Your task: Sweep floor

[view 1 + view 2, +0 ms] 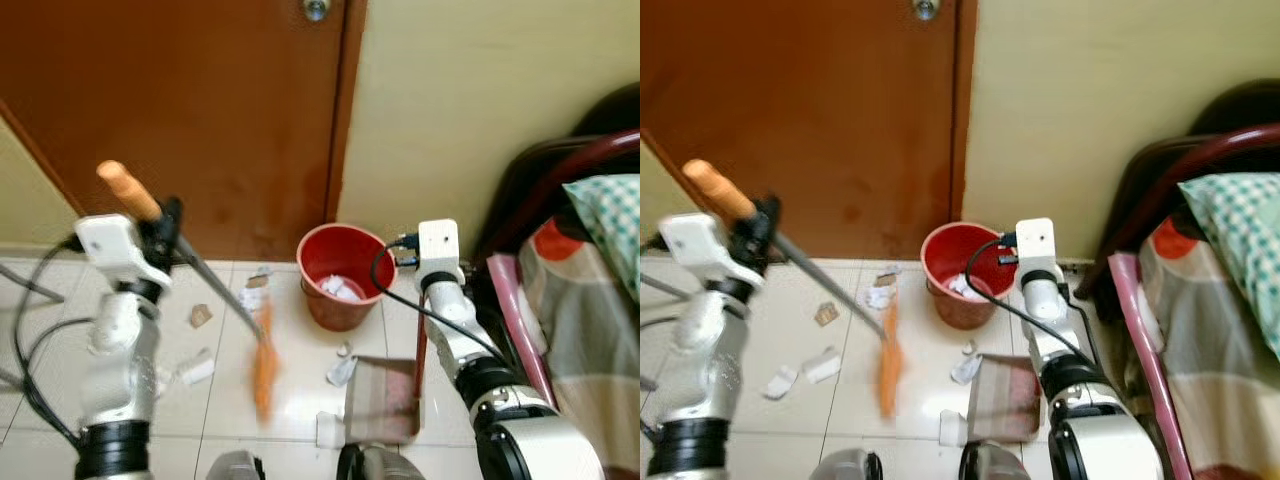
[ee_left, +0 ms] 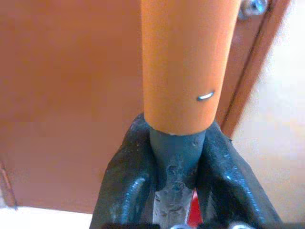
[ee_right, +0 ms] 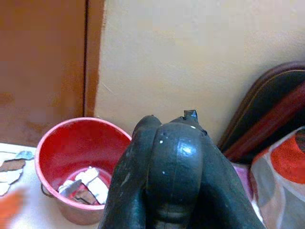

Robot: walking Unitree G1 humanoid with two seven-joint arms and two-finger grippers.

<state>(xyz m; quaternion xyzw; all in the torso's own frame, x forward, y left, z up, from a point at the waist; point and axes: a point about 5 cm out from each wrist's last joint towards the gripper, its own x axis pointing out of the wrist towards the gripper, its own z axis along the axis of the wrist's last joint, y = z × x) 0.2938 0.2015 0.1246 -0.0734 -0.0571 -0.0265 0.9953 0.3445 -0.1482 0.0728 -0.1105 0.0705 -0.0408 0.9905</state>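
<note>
Fingers of the left gripper point(image 2: 178, 179) clamped together on the broom point(image 1: 200, 270), right where the grey shaft meets the orange grip; shaft slants down toward 4 o'clock from the left gripper to the orange bristle head point(image 1: 264, 370), blurred, on the tiled floor point(image 1: 230, 400). Fingers of the right gripper point(image 3: 171, 176) pressed together, most likely on the upright red handle of the dustpan point(image 1: 383, 400), but the contact point is hidden, so can't tell for sure. Dustpan sits on the floor at 6 o'clock from the red bucket point(image 1: 343, 275), which already has paper in it.

Step in hand, as a judgement: sweeping scraps into the pan. To do it well: keep bristles flat on the tile, short strokes toward 3 o'clock into the pan mouth, pan lip tight to the floor so bits don't slide under. Don't flick, light paper scatters.

Where the litter lies: white scrap point(image 1: 341, 370) just beside the pan, between bristles and pan, easiest first. Another white piece point(image 1: 328, 428) near the pan's near corner. Brown scrap point(image 1: 201, 315) and white scrap point(image 1: 196, 370) lie at 9 o'clock from the bristle head, below the left gripper, well apart from the pan. More scraps point(image 1: 255, 290) near the door point(image 1: 200, 100), at 9 o'clock from the bucket
</note>
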